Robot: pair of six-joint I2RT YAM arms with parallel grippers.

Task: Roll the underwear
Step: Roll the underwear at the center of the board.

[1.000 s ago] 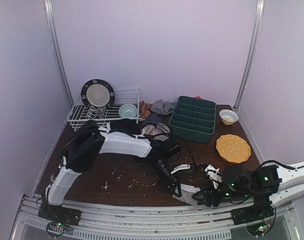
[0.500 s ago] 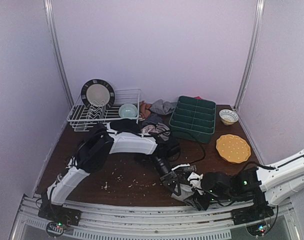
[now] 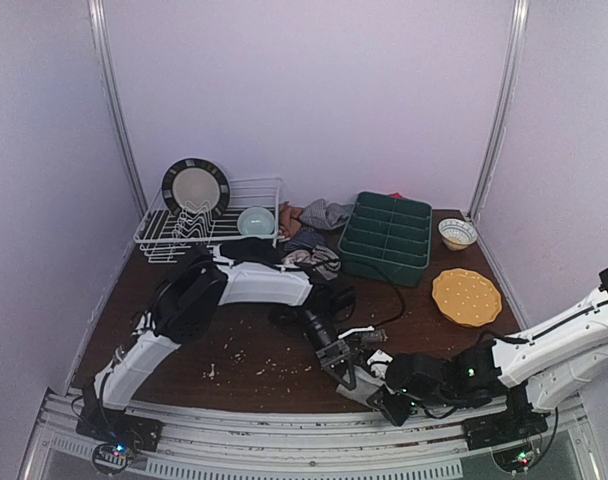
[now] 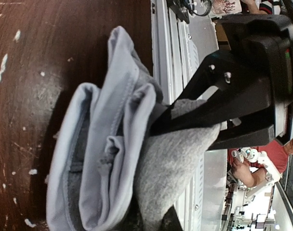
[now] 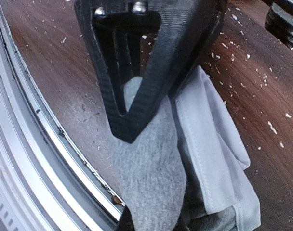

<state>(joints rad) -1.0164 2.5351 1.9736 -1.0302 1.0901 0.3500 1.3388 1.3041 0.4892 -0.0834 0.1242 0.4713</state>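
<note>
A light grey underwear [image 3: 359,387] lies bunched in folds at the table's front edge, pale waistband layers beside a knit grey flap [image 4: 180,149]. My left gripper [image 3: 346,372] is shut on its left side, and cloth fills the jaws [image 4: 153,219]. My right gripper [image 3: 382,392] comes in from the right. Its black finger [image 5: 137,96] presses on the grey flap [image 5: 151,168], and the jaws are shut on that flap. More underwear [image 3: 314,240], in grey, dark and beige, is heaped at the back of the table.
A white dish rack [image 3: 246,186] with a plate [image 3: 195,187] and a teal bowl [image 3: 255,221] stands back left. A green divided tray [image 3: 387,237], a small bowl [image 3: 457,233] and a yellow plate [image 3: 466,296] are on the right. The metal rail [image 5: 35,159] runs right beside the cloth.
My right arm has slid left along the front edge to the grey underwear and its jaws have closed on it. The left gripper has kept its hold, barely moving.
</note>
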